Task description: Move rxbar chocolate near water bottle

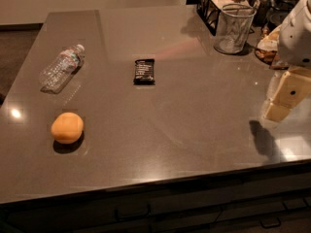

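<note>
The rxbar chocolate (144,71) is a small black wrapped bar with white text, lying flat near the middle of the grey countertop (194,106). The water bottle (61,68) is clear crinkled plastic with a white cap, lying on its side at the left, about a bar's length and a half from the bar. My gripper (279,106) hangs above the counter's right edge, far to the right of the bar, with nothing seen in it.
A round orange fruit (67,127) sits at the front left, below the bottle. A wire mesh cup (234,28) stands at the back right beside a black rack (210,6) and clutter. The counter's front edge runs along the bottom.
</note>
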### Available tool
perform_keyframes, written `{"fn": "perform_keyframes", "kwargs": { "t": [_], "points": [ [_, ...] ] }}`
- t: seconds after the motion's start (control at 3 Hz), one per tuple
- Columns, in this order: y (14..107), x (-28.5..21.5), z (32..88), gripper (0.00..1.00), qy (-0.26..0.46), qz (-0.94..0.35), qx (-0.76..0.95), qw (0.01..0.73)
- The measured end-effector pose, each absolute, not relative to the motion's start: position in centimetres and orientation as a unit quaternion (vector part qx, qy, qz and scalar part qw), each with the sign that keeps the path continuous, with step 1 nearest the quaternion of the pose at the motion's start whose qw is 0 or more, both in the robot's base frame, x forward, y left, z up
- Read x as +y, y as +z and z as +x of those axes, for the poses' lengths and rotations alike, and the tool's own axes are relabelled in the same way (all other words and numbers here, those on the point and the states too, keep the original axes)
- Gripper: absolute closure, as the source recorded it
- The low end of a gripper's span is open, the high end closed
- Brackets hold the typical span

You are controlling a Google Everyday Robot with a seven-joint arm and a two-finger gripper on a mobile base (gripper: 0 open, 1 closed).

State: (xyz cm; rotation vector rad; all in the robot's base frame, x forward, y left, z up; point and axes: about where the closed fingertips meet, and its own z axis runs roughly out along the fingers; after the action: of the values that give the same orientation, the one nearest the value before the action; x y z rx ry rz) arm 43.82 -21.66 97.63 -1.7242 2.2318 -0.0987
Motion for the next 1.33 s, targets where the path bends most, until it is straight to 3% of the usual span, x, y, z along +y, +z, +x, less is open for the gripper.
{"fn": "perform_keyframes", "kwargs": {
  "t": [0.67, 1.33],
  "points": [
    [97.9, -20.4, 44.6, 0.0, -0.025, -0.585, 0.794, 0.164],
    [96.3, -15.7, 47.9, 0.0, 0.008, -0.515, 0.843, 0.156]
  ]
}}
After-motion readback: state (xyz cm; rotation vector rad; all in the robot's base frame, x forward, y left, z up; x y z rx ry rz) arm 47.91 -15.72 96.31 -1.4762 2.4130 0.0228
